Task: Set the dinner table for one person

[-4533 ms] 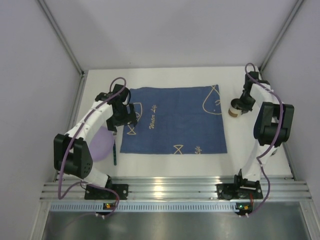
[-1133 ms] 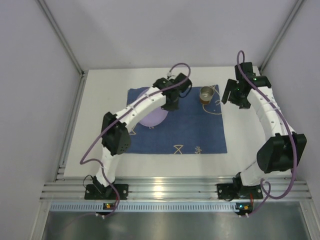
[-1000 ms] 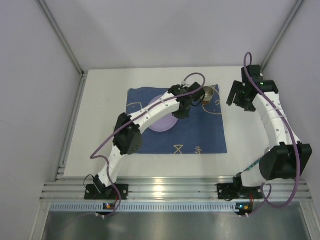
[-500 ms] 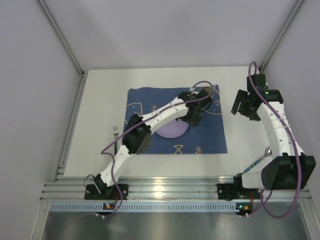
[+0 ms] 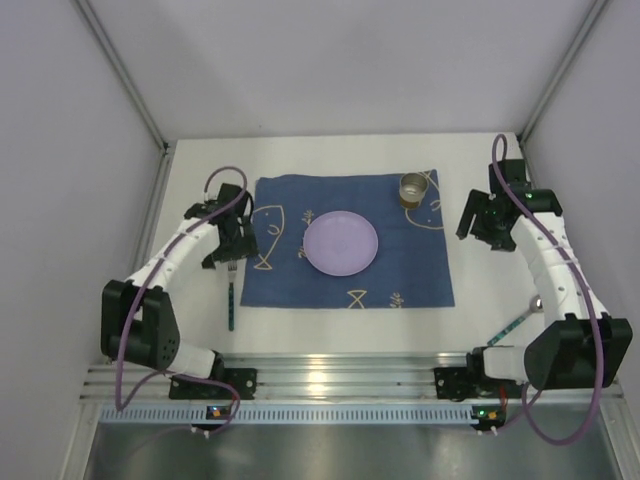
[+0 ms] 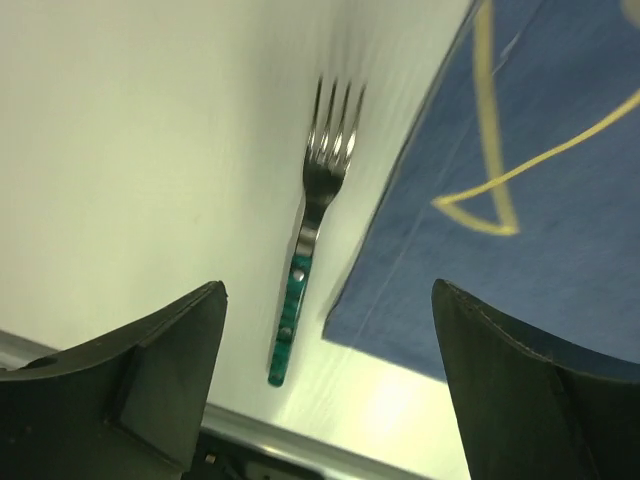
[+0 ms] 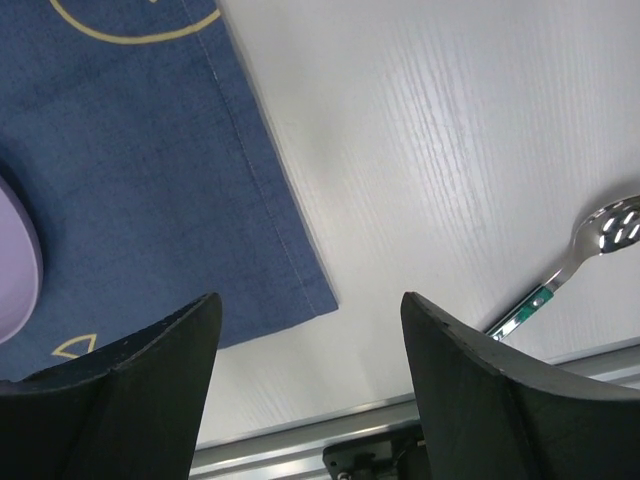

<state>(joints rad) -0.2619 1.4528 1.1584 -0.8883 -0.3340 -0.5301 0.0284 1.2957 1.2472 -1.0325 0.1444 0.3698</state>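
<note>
The dinner table [image 5: 200, 180] is a white tabletop with a dark blue cloth [image 5: 400, 270] spread on it. On the cloth lie a lilac plate [image 5: 341, 243] in the middle and a metal cup [image 5: 412, 188] at the far right corner. A green-handled fork [image 5: 231, 295] lies left of the cloth. My left gripper [image 5: 232, 252] hovers open above the fork [image 6: 310, 250], and nothing is between the jaws of that gripper [image 6: 328, 300]. My right gripper [image 5: 476, 224] hangs open and empty over the cloth's right edge [image 7: 150, 180]. A spoon [image 5: 520, 320] lies near the right arm's base.
The aluminium rail [image 5: 340, 380] and both arm bases line the near edge. Grey walls close in the table at left, right and back. In the right wrist view the spoon [image 7: 590, 250] lies on the white surface [image 7: 450, 150], with the plate's rim [image 7: 15, 260] at the left.
The left gripper has opened and left the plate on the middle of the cloth. The left arm has swung back left over the fork. The right arm has risen and shifted a good way.
</note>
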